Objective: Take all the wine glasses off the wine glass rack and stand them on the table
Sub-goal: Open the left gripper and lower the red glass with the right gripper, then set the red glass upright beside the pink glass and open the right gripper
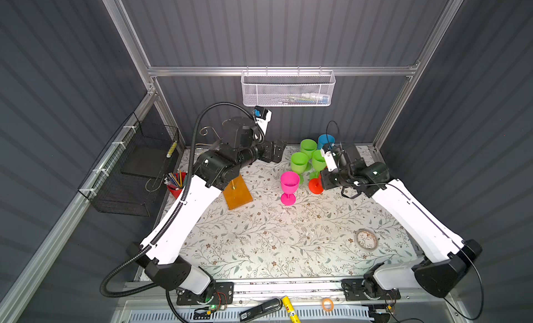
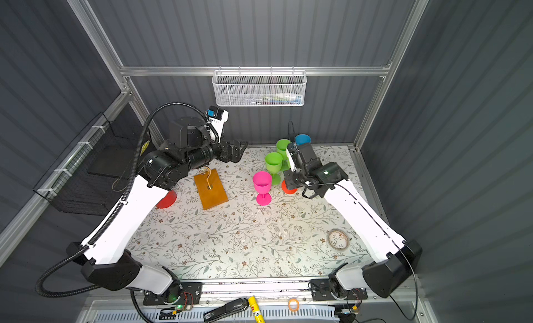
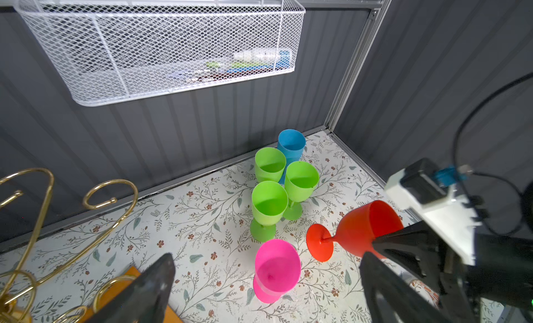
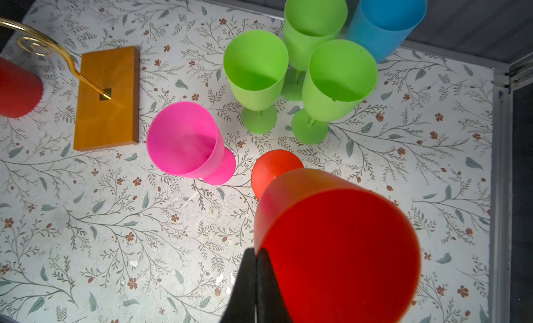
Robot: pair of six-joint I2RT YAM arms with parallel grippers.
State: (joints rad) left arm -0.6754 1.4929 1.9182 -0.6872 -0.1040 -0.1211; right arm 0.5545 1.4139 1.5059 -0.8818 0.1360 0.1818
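Note:
The wine glass rack stands at the back left, its orange-brown base (image 1: 238,196) (image 2: 210,188) (image 4: 106,99) on the table. Its gold scroll arms (image 3: 109,191) carry nothing where they show. A red wine glass (image 1: 315,186) (image 2: 288,187) (image 3: 360,229) (image 4: 331,249) hangs tilted, foot low towards the table. My right gripper (image 4: 256,252) (image 1: 323,177) is shut on its rim. A pink wine glass (image 1: 289,186) (image 3: 277,275) stands upright between rack and red glass. My left gripper (image 3: 266,261) (image 1: 274,151) hovers wide open above it, holding nothing.
Three green wine glasses (image 1: 300,162) (image 4: 256,67) and a blue one (image 1: 326,141) cluster at the back right. A red pencil cup (image 1: 176,186) sits left of the rack. White mesh basket (image 1: 288,89) on the back wall, black wire basket (image 1: 135,168) on the left. Tape roll (image 1: 366,239) front right.

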